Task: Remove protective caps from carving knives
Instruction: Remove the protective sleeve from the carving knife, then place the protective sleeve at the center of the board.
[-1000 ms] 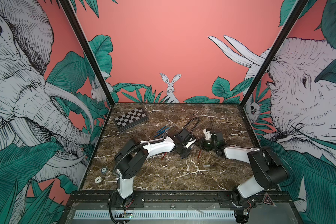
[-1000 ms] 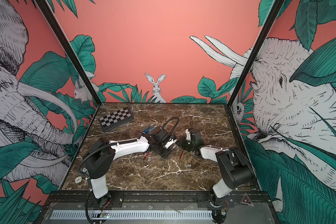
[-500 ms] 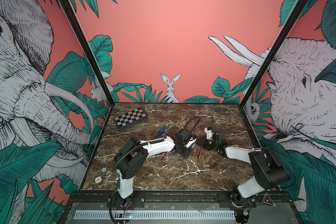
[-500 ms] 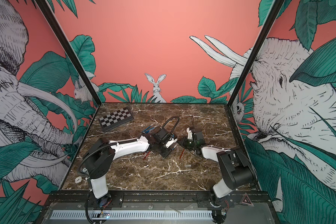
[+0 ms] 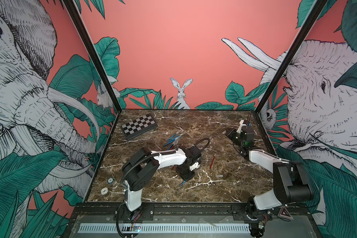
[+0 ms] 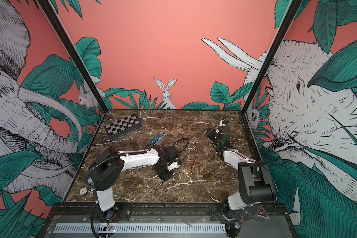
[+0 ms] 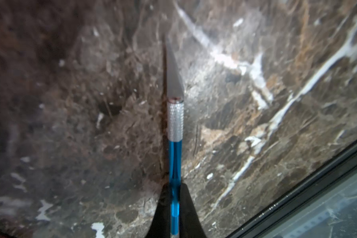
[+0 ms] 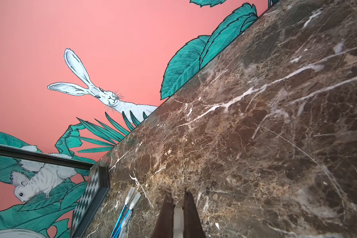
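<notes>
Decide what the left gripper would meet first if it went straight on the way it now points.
Probably the marble table: the left gripper angles down toward it, and the blue knife it holds would touch blade-first. Nothing else shows ahead; the gap is unclear.

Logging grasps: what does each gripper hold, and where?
Left gripper pinches a blue carving knife by its handle's rear, blade bare. Right gripper pinches a clear cap.
</notes>
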